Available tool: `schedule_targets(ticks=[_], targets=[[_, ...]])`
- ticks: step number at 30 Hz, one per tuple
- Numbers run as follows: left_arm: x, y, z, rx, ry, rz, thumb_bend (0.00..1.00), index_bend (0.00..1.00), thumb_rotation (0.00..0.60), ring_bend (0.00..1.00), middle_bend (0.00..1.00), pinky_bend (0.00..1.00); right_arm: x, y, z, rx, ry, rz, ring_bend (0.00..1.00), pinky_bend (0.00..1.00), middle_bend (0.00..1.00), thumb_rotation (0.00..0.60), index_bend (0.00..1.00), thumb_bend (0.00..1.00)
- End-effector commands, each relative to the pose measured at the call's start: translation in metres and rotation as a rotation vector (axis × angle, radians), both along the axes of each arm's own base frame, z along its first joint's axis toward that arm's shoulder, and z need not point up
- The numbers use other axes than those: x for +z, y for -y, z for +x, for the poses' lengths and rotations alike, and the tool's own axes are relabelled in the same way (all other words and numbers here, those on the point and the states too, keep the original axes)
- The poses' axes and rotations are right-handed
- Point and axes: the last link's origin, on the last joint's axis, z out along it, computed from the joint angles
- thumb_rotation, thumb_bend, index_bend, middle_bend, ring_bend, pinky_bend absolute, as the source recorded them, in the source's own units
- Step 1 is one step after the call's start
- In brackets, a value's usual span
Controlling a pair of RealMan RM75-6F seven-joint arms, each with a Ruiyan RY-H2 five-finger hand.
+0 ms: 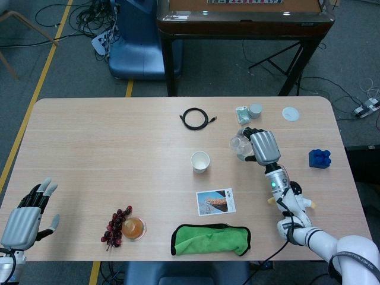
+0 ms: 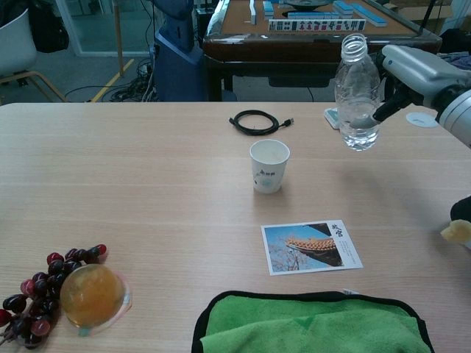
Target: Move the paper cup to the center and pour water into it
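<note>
The white paper cup [image 1: 200,161] [image 2: 269,165] stands upright near the middle of the table, with nothing visible inside. My right hand [image 1: 263,148] [image 2: 412,73] grips a clear uncapped water bottle [image 1: 240,144] [image 2: 357,94], held upright in the air to the right of the cup and well above the table. Some water fills the bottle's lower part. My left hand [image 1: 25,217] is held open above the table's near left corner, far from the cup; only the head view shows it.
A photo card [image 1: 216,202] lies just in front of the cup, a green cloth [image 1: 211,238] nearer me. Grapes and an orange jelly cup [image 1: 126,227] sit front left. A black cable [image 1: 196,119], a small packet and lids [image 1: 249,113] lie at the back; a blue block [image 1: 319,158] is right.
</note>
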Motion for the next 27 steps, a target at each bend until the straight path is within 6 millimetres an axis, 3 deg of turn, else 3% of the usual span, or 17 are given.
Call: schedule_targets(ticks=[1,14,27], targets=[[0.0,0.0,0.0,-0.001,-0.001,0.0,0.39,0.01,0.6,0.0,0.0,0.15,0.011,0.014,0.009,-0.02,-0.158,-0.031,0.55,0.58,0.62,0.6,0.64,0.11],[0.005,0.0,0.002,-0.012,0.013,0.008,0.39,0.02,0.6,0.0,0.0,0.15,-0.006,0.032,0.027,-0.059,-0.499,-0.036,0.55,0.58,0.62,0.6,0.64,0.11],[0.01,0.0,0.002,-0.023,0.02,0.01,0.38,0.18,0.6,0.0,0.0,0.15,-0.038,0.036,0.039,-0.026,-0.688,-0.023,0.55,0.58,0.62,0.6,0.64,0.12]])
